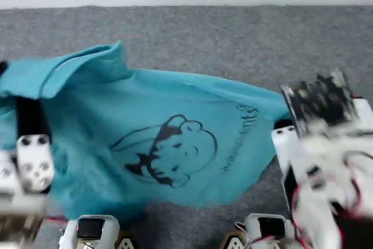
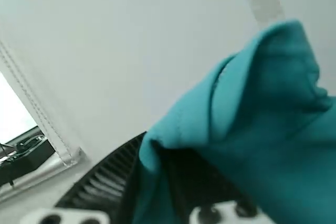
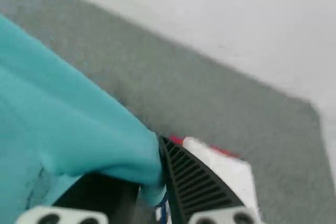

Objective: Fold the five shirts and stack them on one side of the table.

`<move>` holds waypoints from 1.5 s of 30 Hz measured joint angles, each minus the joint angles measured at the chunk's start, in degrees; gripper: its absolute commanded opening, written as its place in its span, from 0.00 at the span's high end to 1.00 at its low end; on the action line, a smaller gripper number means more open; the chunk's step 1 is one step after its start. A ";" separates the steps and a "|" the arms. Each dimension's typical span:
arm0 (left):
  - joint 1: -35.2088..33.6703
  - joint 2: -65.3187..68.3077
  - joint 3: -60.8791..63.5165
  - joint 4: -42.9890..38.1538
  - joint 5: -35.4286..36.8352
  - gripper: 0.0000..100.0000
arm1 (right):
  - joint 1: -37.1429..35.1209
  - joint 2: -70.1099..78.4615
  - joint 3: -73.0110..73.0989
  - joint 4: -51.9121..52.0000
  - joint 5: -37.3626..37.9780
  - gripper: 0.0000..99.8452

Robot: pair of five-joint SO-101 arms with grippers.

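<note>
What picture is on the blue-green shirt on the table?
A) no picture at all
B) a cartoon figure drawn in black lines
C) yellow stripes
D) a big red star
B: the teal shirt spread over the grey table has a cartoon figure drawn in black lines on its front, with some lettering beside it.

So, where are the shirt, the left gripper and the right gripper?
shirt (image 1: 175, 144), high view, on the printed chest.
left gripper (image 2: 157, 153), left wrist view, between its fingertips, on pinched cloth.
right gripper (image 3: 147, 174), right wrist view, between its fingertips, on pinched cloth.
</note>
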 measured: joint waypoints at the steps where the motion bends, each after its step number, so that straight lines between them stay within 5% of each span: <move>1: 0.00 0.18 1.49 0.00 0.00 0.99 | 0.00 0.00 2.99 -0.18 0.00 0.99; 13: 0.00 1.49 26.90 -10.64 0.00 0.99 | 0.00 0.88 29.63 -17.67 0.00 0.99; 21: 0.00 1.41 27.96 -12.04 0.00 0.99 | 0.00 0.62 32.79 -22.68 0.00 0.99; 27: 0.00 2.46 34.20 -20.66 0.00 0.99 | 0.00 0.62 39.12 -33.05 0.00 0.99; 37: 0.00 22.15 37.01 -39.38 0.00 0.99 | -4.40 1.41 49.05 -55.03 0.00 0.99; 45: 0.00 30.24 36.40 -43.16 0.00 0.99 | -4.40 15.65 48.44 -66.29 0.00 0.99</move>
